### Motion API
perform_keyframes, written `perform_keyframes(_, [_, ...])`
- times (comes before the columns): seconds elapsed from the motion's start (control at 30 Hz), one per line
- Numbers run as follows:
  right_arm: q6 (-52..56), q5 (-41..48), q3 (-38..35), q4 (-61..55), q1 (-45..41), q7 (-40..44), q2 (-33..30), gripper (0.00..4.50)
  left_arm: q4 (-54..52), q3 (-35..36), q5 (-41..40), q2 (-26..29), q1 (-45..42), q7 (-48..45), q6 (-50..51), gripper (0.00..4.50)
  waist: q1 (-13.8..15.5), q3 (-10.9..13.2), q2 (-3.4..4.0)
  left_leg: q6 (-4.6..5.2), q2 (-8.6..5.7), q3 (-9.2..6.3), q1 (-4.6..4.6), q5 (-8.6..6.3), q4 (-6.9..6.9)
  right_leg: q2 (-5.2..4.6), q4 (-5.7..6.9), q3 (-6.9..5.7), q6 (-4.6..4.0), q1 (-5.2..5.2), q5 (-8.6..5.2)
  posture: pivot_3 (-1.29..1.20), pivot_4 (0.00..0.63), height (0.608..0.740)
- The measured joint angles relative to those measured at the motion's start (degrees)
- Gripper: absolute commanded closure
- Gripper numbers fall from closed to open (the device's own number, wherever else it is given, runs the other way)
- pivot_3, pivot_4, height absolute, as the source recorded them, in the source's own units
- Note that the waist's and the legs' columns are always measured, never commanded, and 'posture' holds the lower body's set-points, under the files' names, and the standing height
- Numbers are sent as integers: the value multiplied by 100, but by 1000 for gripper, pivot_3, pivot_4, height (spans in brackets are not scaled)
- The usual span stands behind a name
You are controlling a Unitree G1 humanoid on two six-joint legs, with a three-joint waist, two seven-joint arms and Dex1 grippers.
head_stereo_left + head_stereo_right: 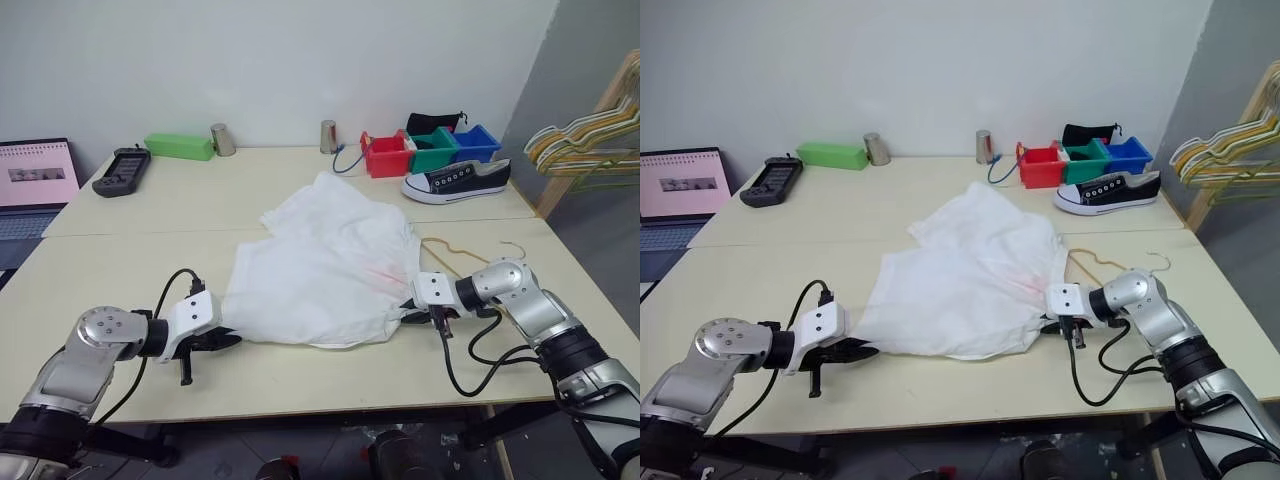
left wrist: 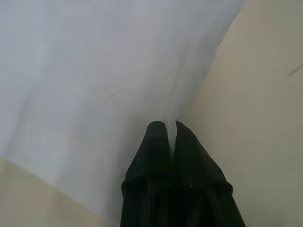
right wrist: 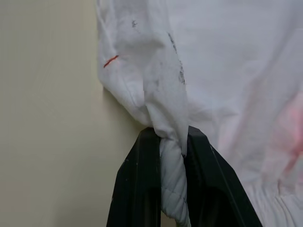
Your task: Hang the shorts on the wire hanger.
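spread flat across the middle of the pale table (image 1: 120,260), the white shorts (image 1: 325,270), crumpled toward the far side and with a faint orange-red stain of drawstring showing through near the right edge. pinched at the near left corner by the left gripper (image 1: 222,341), fingers (image 2: 156,142) pressed together on a thin fold of cloth (barely a sliver of fabric between them in the wrist view). clamped at the near right edge by the right gripper (image 1: 408,312), fingers (image 3: 142,165) closed around a bunched roll of the gathered waistband, a small red thread visible just above. lying beside the shorts on the right, partly hidden under the right arm, the thin yellow wire hanger (image 1: 455,252), its small hook (image 1: 514,247) pointing away near the right arm. farther back, apart from the shorts: a black-and-white shoe (image 1: 456,181), red, green and blue bins (image 1: 430,150), two metal cups (image 1: 222,139), a green box (image 1: 179,146), a black controller (image 1: 121,170), a laptop (image 1: 35,185) at the left edge, and a bunch of thicker hangers (image 1: 585,135) at the right.
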Motion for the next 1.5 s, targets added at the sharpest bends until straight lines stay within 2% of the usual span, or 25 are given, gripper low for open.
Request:
perform_keyframes(0.3, [-256, -42, 0, 148, -17, -174, 305, 3839, -1589, 544, -782, 812, 1378, -640, 1084, 4459, -34, -4, 1, 0, 4, 0, 1, 0, 0, 2, 2, 0, -21, 0, -11, -166, 18, 740])
perform_keyframes(0.47, [-257, -30, 3, -4, 232, -18, 272, 3839, -1904, 599, -885, 887, 1847, -729, 1237, 4459, -12, -5, 1, 0, 4, -3, 2, 0, 0, 2, 2, -2, -30, -1, -16, -164, 20, 740])
perform_keyframes(0.6, [-184, -10, 18, -210, 356, 190, 109, 3839, -1968, 602, -890, 887, 1886, -689, 1312, 4459, 20, -6, -1, 0, 4, -2, 6, 0, 1, 2, 2, -2, -31, -6, -17, -167, 25, 740])
perform_keyframes(0.67, [-8, 111, 25, -632, 594, 502, -218, 3839, -2023, 614, -888, 886, 1972, -668, 1298, 4459, 51, -6, 0, -1, 4, -1, 6, -1, 1, 0, 0, -2, -33, -7, -18, -169, 28, 740])
perform_keyframes(0.83, [404, 317, 19, -1192, 893, 808, -559, 3839, -2011, 616, -885, 884, 2040, -671, 1270, 4459, 51, -6, 0, -2, 6, -2, 6, -2, 1, 1, 0, -5, -39, -8, -22, -183, 33, 740])
perform_keyframes(1.03, [1549, 688, 35, -2141, 1284, 1083, -864, 3839, -1825, 601, -817, 885, 1918, -711, 1151, 4459, 44, -6, 0, -4, 7, -2, 7, -3, 1, 0, -1, -6, -40, -16, -22, -183, 33, 740])
perform_keyframes(1.17, [1896, 805, 51, -2419, 1422, 1094, -896, 3839, -1769, 555, -734, 884, 1819, -717, 1052, 4459, 39, -5, -1, -9, 7, 1, 7, -6, 1, -3, -2, -6, -40, -19, -22, -196, 40, 740])
perform_keyframes(1.27, [2025, 834, 51, -2481, 1422, 1036, -879, 3357, -1690, 487, -703, 858, 1694, -716, 972, 3925, 35, -6, -1, -14, 7, 1, 7, -9, 1, -3, -2, -6, -40, -21, -23, -196, 40, 740])
perform_keyframes(1.4, [2344, 951, 47, -2550, 1375, 1108, -990, 2142, -1638, 482, -832, 799, 1461, -737, 1108, 2841, 32, -5, 0, -6, 7, 4, 6, -4, 1, -4, -2, -5, -40, -22, -22, -201, 42, 740])
perform_keyframes(1.43, [2373, 973, 47, -2564, 1371, 1122, -1009, 2082, -1642, 483, -860, 800, 1455, -741, 1124, 2778, 32, -4, 0, -6, 7, 4, 6, -4, 1, -4, -2, -5, -40, -22, -22, -207, 42, 740])
perform_keyframes(1.5, [2744, 1209, 22, -2814, 1296, 1263, -1251, 1585, -1840, 527, -1115, 830, 1400, -833, 1371, 2339, 32, 1, 1, -9, 8, 4, 1, -6, 2, -4, -2, -6, -40, -26, -23, -211, 40, 740])
